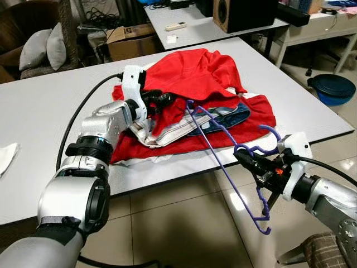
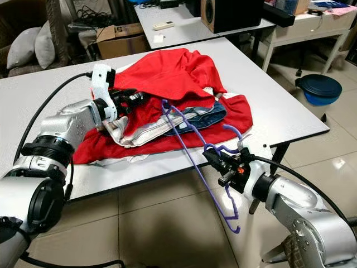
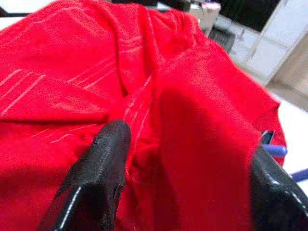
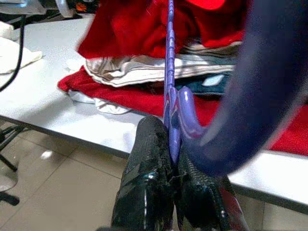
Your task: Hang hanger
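- Hanger [image 1: 223, 162]: thin purple plastic, a curved hook at the top near the right claw, long slim arms. One arm runs up over the tabletop edge and its far end sits in the clothes pile; the other end hangs down below the tabletop over the tiled floor [image 1: 178, 218].
- Right claw [image 1: 250, 162]: off the front edge of the tabletop, clamped on the hanger just below its hook. In the right wrist view both black fingers [image 4: 144, 168] pinch the purple bar with no gap.
- Left claw [image 1: 162, 101]: over the pile, fingers spread apart with a fold of the red shirt [image 1: 195, 72] between them. In the left wrist view one black finger [image 3: 101, 173] presses on the red cloth; the other sits at the frame edge. Cannot tell if the cloth is actually pinched.
- Clothes pile: red shirt on top with faint pale stripes, a white-and-tan garment [image 1: 162, 134] under it, a dark blue garment [image 1: 228, 118] beside that, and another red piece [image 1: 256, 114] at the bottom spread toward the front edge.
- Tabletop [image 1: 50, 111]: plain light grey; the pile lies near the middle, toward the front edge.
- Behind: a second table with a white remote [image 1: 175, 25] and a dark speaker [image 1: 245, 14]; a cardboard box [image 1: 131, 42] on the floor; grey cushions [image 1: 44, 49] on a chair at far left.
- Blue basin [image 1: 332, 88] on the floor to the right.
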`<state>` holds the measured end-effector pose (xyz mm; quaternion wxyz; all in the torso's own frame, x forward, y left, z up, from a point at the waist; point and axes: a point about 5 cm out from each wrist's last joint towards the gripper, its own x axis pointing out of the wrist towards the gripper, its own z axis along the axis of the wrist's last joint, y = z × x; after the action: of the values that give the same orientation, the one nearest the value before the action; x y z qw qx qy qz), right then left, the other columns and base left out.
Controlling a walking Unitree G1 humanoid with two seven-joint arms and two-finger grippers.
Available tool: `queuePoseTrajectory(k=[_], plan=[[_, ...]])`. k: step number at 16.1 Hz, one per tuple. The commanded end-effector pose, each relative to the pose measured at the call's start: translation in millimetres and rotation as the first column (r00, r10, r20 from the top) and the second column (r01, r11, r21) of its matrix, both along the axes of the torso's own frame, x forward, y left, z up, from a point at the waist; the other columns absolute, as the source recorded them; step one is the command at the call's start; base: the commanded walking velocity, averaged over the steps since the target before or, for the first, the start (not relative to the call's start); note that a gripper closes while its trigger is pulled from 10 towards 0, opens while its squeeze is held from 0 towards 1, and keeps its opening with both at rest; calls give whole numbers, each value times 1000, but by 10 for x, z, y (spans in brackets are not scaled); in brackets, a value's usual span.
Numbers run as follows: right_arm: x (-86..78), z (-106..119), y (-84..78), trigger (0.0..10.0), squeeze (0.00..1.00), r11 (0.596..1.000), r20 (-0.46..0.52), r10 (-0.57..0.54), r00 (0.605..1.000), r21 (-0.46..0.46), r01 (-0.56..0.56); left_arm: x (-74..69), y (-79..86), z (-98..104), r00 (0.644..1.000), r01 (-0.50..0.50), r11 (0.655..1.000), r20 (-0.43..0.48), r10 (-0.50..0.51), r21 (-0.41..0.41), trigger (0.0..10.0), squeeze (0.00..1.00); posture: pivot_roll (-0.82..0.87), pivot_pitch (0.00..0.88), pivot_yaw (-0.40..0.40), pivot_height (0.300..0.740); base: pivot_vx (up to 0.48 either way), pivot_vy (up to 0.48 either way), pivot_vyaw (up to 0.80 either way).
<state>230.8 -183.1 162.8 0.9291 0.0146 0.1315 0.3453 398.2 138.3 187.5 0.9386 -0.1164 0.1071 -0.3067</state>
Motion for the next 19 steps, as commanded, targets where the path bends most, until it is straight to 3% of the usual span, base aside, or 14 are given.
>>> queuePoseTrajectory(k=[1, 2, 4, 5, 6, 7, 10, 11, 12, 13, 14, 16, 17, 19], plan=[[3, 60, 24, 10000, 0, 1000, 20, 27, 999, -3, -27, 10, 24, 77, 1000, -17, 996, 4, 17, -92, 10000, 157, -159, 0, 116, 740, 0, 0, 0], [-6, 63, 24, 10000, 0, 1000, 21, 30, 999, -4, -30, 9, 11, 132, 1000, -5, 977, -11, 2, -213, 10000, 0, -159, 0, 116, 740, 0, 0, 0], [-19, 65, 15, 10000, 0, 999, 21, 32, 999, -5, -32, 1, -13, 186, 999, 20, 936, -40, -37, -351, 10000, 0, -161, 0, 118, 740, 0, 0, 0], [-25, 62, 10, 10000, 0, 1000, 20, 30, 999, -7, -30, -3, -14, 134, 999, 20, 961, -40, -33, -277, 10000, 0, -164, 0, 121, 740, 0, 0, 0], [-23, 60, 7, 10000, 0, 1000, 20, 30, 999, -8, -30, -15, -22, -3, 1000, 24, 999, -10, -24, -29, 10000, 0, -165, 0, 123, 740, 0, 0, 0], [-23, 60, 7, 10000, 0, 1000, 20, 30, 999, -8, -30, -35, -48, -60, 999, 49, 997, 5, -49, 68, 10000, 0, -166, 0, 125, 740, 0, 0, 0], [-21, 61, 6, 10000, 0, 1000, 21, 26, 999, -8, -25, -76, -183, -74, 992, 114, 985, 35, -119, 128, 10000, 0, -167, 0, 129, 740, 0, 0, 0], [-23, 60, 7, 10000, 0, 1000, 22, 24, 999, -7, -24, -82, -222, -33, 989, 126, 987, 67, -133, 96, 10000, 0, -167, 0, 129, 740, 0, 0, 0], [-28, 62, 0, 10000, 0, 1000, 24, 16, 1000, -5, -16, -112, -325, 138, 965, 174, 985, 196, -173, 13, 10000, 0, -170, 0, 136, 740, 0, 0, 0], [-31, 60, -2, 10000, 0, 1000, 24, 11, 1000, -4, -11, -138, -365, 210, 950, 202, 979, 243, -195, -3, 10000, 0, -170, 0, 136, 740, 0, 0, 0], [-35, 51, 2, 10000, 0, 1000, 23, 10, 1000, -4, -10, -167, -396, 238, 942, 228, 974, 254, -219, -7, 10000, 1000, -171, 0, 142, 740, 0, 0, 0], [-30, 38, 12, 10000, 0, 1000, 20, 5, 1000, -1, -5, -229, -441, 209, 924, 277, 958, 254, -287, 77, 10000, 1000, -171, 0, 146, 740, 0, 0, 0], [-10, 35, 18, 10000, 0, 1000, 21, 2, 1000, 0, -2, -235, -442, 152, 920, 247, 947, 259, -295, 204, 10000, 1000, -170, 0, 148, 740, 0, 0, 0], [27, 39, 16, 10000, 0, 1000, 28, -8, 1000, 0, 9, -204, -399, 144, 929, 166, 947, 279, -244, 275, 10000, 1000, -171, 0, 150, 740, 0, 0, 0]])
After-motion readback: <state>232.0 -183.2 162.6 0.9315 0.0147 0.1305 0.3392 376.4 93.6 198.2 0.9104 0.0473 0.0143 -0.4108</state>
